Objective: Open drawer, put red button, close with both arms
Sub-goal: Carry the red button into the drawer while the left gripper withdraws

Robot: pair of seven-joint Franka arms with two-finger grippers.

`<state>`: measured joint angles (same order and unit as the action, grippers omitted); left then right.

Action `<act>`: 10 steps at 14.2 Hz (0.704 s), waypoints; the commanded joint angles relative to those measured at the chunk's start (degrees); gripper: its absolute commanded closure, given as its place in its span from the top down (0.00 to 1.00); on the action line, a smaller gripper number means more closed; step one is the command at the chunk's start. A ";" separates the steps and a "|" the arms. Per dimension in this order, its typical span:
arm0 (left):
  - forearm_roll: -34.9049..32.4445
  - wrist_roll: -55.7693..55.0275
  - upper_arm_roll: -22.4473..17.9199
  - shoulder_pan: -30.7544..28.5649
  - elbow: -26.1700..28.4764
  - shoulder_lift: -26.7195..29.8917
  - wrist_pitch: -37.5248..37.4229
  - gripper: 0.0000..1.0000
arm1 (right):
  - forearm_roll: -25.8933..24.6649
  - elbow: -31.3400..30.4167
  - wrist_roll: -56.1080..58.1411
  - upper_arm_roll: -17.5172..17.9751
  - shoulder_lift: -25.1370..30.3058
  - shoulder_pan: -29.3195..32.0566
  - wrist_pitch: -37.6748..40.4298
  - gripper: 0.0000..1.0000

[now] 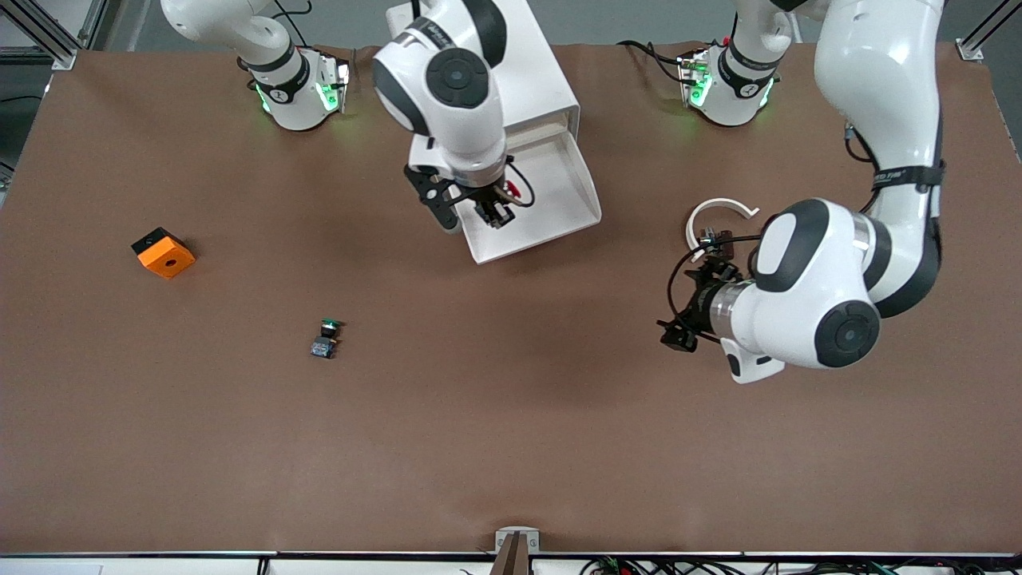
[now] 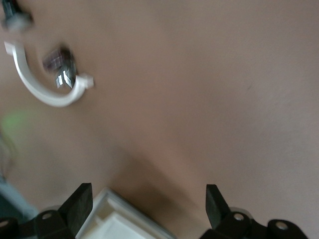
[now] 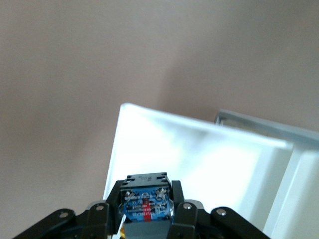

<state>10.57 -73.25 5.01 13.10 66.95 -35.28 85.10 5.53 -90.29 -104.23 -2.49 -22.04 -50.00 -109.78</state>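
Hovering over the open drawer (image 1: 559,188), the right gripper (image 1: 497,212) has its jaws clamped on the red button (image 3: 146,199); the right wrist view shows the button's blue and black base pinched between the fingers, and the drawer floor lies directly below the jaws. That is the relation that counts: release should drop it straight in, judging by the front view. The cabinet (image 1: 535,72) is a white, boxy, hard-edged shell; the drawer is a wide shallow white tray with smooth walls, pulled out toward the front camera, its long axis running out from the cabinet. The left gripper (image 1: 688,313) waits above bare table toward the left arm's end, jaws spread wide with nothing between them; the left wrist view shows the drawer's corner beyond the left fingertips (image 2: 79,203), so it is not yet placed to help with the closing push. Smaller items: orange block (image 1: 164,253), white curved clip (image 1: 716,214), green-capped button (image 1: 326,338), all well apart from the right jaws on the matte brown table (image 1: 511,447).
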 commanded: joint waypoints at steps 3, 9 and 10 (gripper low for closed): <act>-10.38 18.90 -0.79 -0.78 2.84 8.46 -1.77 1.00 | -2.52 5.21 -16.14 -0.85 -5.99 -4.04 0.80 0.00; -10.66 38.70 -0.27 -2.90 11.86 16.27 4.16 1.00 | -3.33 10.56 -28.29 -0.85 -12.41 -6.42 0.44 0.00; -10.57 40.02 -0.09 -2.90 16.24 18.99 7.94 1.00 | -3.33 11.36 -28.92 -0.85 -13.11 -6.42 0.45 0.00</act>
<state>0.80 -36.61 4.58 10.05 72.90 -23.37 86.89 3.08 -83.46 -129.79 -2.66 -31.99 -55.67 -110.06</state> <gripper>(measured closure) 0.000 0.581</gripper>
